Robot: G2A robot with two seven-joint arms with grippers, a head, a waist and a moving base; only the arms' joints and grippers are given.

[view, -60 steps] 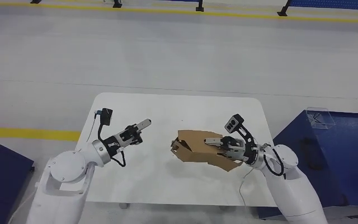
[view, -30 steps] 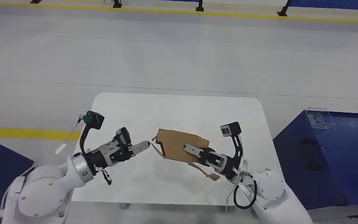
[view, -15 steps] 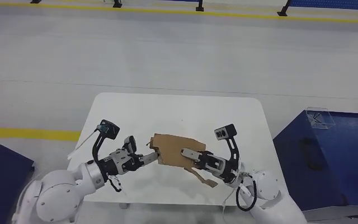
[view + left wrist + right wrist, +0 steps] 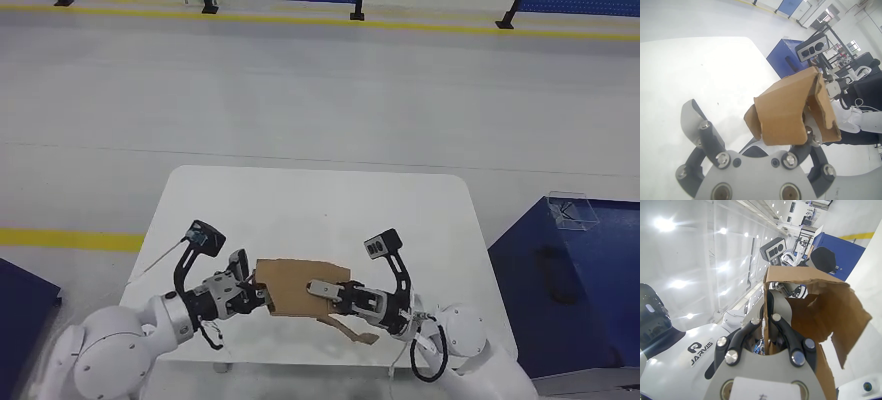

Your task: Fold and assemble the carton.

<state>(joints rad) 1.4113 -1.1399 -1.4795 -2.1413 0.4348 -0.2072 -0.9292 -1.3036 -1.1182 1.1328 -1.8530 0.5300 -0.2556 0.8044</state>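
A brown carton (image 4: 300, 285), partly folded with loose flaps, hangs high above the white table (image 4: 300, 200) near its front edge. My right gripper (image 4: 318, 290) is shut on one carton wall; in the right wrist view the wall (image 4: 765, 306) stands pinched between the two fingers (image 4: 780, 308). My left gripper (image 4: 258, 293) is at the carton's opposite end, open. In the left wrist view the carton (image 4: 783, 111) lies over one finger, and the other finger (image 4: 694, 111) stands apart from it.
A blue cabinet (image 4: 570, 260) stands off the table's right side. The table's far half is bare white surface. The right arm's wrist camera (image 4: 812, 48) rises behind the carton.
The right gripper has carried the carton leftward and toward the table's front edge. The left gripper has closed the gap and now meets the carton's end.
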